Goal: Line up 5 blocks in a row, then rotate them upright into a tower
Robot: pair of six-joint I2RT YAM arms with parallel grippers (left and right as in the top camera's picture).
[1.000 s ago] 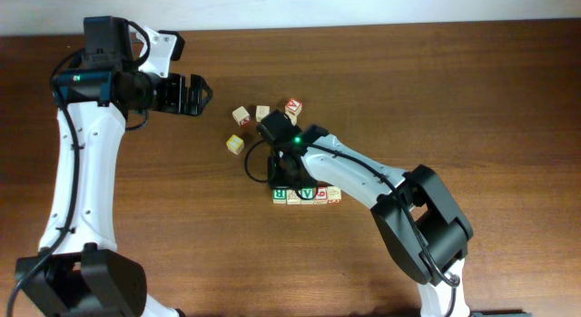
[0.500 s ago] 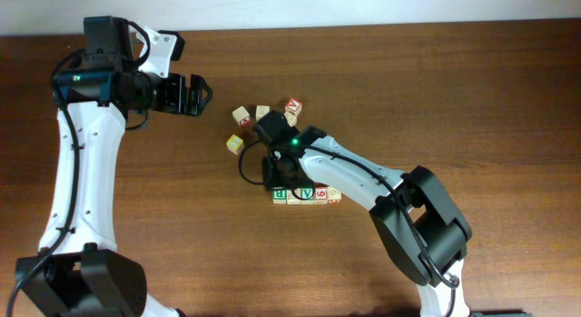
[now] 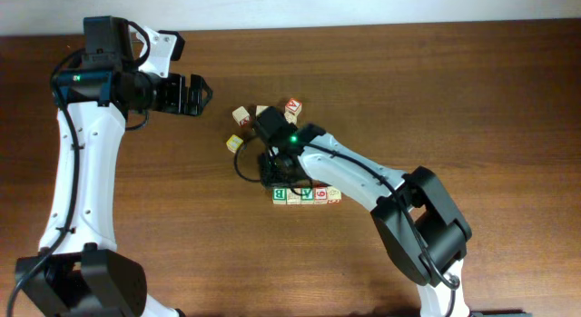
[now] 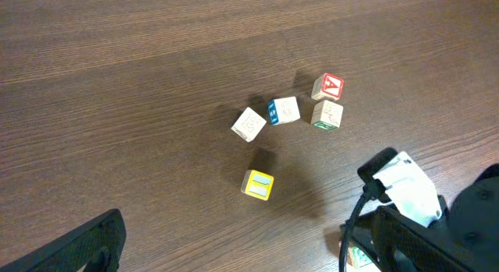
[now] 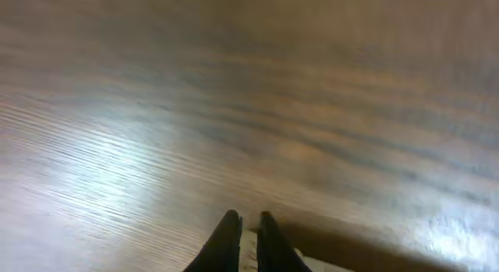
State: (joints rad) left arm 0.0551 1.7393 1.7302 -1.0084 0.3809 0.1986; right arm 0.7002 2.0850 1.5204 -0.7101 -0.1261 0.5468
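Several pale wooden blocks lie in a row [image 3: 307, 194] at mid-table: a green "B" block [image 3: 280, 193] at the left end, a green "A" block [image 3: 308, 193], a red-digit block [image 3: 320, 194] and a pale one [image 3: 334, 195]. My right gripper [image 5: 248, 219] hovers at the row's left end, its fingers nearly together with only a thin slit, and a pale block face [image 5: 249, 252] shows just below the tips. Nothing is held. My left gripper [image 3: 201, 93] stands open at the far left, well away from the row; both fingers show in the left wrist view.
Loose cubes lie behind the row: a yellow-faced cube [image 4: 258, 184], a red-and-white cube [image 4: 328, 86], and three pale cubes [image 4: 249, 124], [image 4: 284, 110], [image 4: 327, 114]. The right arm [image 3: 363, 176] stretches across from the lower right. The table's far edge [image 3: 363, 26] runs along the top.
The right wrist has shifted slightly left and back over the row's left end, and its fingers have parted by a sliver. The left arm has not moved.
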